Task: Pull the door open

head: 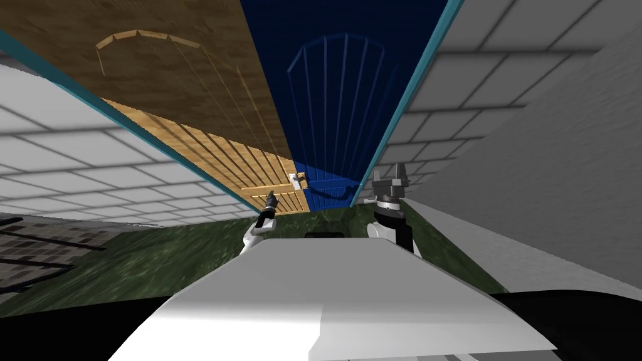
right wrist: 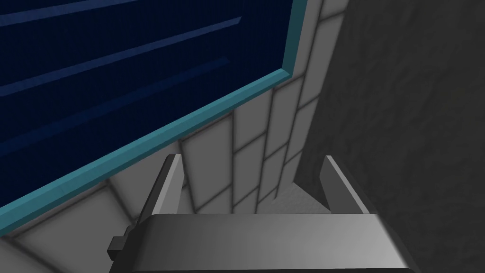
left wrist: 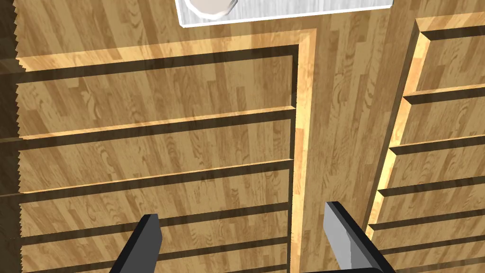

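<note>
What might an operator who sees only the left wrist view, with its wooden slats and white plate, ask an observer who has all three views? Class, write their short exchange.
Operator: My left gripper faces a wooden door. What is beside it?
Observer: A dark blue door stands to its right, and one teal frame runs round both.
Operator: Where is the right gripper?
Observer: The right gripper is open. It is out past the frame's right edge and points at a grey tiled wall, not at either door.
</note>
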{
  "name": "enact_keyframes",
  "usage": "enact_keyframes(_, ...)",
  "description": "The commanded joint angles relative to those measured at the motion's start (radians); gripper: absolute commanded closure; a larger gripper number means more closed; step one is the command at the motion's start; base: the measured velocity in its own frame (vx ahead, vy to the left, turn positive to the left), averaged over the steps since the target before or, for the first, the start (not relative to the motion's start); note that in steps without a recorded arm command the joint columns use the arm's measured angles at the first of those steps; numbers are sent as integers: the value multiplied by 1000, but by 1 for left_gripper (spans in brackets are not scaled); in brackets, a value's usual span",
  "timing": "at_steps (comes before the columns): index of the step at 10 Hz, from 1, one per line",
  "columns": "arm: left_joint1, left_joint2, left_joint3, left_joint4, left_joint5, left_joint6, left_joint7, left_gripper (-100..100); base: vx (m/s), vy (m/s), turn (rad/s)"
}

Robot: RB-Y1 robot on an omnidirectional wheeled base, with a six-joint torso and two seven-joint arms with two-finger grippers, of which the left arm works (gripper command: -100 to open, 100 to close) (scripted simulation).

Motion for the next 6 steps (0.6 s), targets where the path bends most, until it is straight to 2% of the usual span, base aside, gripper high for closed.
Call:
enact_keyframes(1, 19, 9, 29, 20, 2, -8, -5, -100, 37, 89, 122)
enact_keyframes(3, 15, 10, 39, 29, 2, -8, -8, -100, 88, 46, 19)
enact_keyframes(6, -5, -2, 27, 27, -1, -9, -11, -100, 183, 8, -64)
